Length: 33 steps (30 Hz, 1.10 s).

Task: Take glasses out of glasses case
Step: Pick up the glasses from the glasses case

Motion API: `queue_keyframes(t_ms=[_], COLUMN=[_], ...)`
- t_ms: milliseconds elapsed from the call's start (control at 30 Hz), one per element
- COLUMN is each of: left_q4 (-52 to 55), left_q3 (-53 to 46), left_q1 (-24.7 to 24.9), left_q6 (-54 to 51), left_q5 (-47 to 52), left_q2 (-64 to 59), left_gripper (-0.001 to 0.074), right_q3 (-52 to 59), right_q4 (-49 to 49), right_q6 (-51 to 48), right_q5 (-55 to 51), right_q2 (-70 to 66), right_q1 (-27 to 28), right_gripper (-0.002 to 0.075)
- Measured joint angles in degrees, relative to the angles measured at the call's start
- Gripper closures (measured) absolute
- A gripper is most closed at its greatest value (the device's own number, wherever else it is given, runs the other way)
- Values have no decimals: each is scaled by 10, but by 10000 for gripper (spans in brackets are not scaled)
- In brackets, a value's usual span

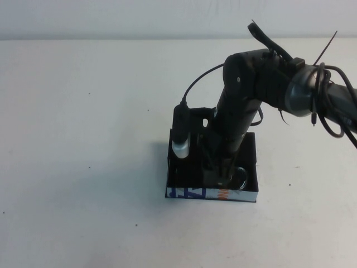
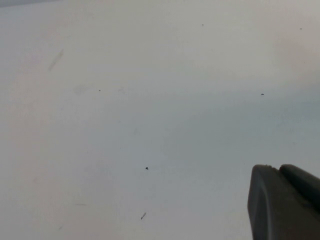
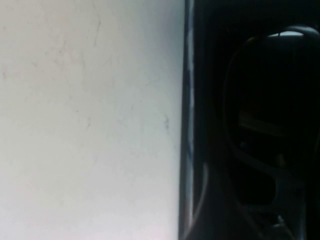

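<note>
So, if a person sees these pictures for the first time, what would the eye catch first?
First, the black right arm reaching down from the upper right, its right gripper lowered inside the glasses case, a black box with a white printed front panel, just right of the table's centre. Beside the gripper, one lens of the glasses shows in the case. The left gripper hangs over bare table.

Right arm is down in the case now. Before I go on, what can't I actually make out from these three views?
- Right gripper: high view, its own arm covers the fingers; grip unknown.
- Glasses: high view shows only one lens rim beside the arm; right wrist view is too dark and close.
- Glasses case: its inside is mostly hidden by the arm.
- Left gripper: cut off by the left wrist view's corner, over bare table.
</note>
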<state>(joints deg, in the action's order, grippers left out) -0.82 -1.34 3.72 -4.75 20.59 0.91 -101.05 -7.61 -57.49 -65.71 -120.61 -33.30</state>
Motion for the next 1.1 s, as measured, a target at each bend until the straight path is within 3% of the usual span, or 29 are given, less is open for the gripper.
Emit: queue_keyframes(t_ms=[667, 767, 933, 1100], left_q4=[0, 0, 0, 0], left_q3=[0, 0, 0, 0], left_q1=[0, 0, 0, 0], left_q6=[0, 0, 0, 0], left_q5=[0, 0, 0, 0], left_q2=[0, 0, 0, 0], left_gripper=[740, 739, 739, 739], right_q3=[0, 0, -1, -15], right_q4=[-3, -5, -10, -5], right_q6=[0, 0, 31, 125], right_q5=[10, 16, 14, -11], right_q2=[-25, -25, -7, 54], right_q1=[1, 2, 11, 35], right_gripper=[373, 449, 674, 706])
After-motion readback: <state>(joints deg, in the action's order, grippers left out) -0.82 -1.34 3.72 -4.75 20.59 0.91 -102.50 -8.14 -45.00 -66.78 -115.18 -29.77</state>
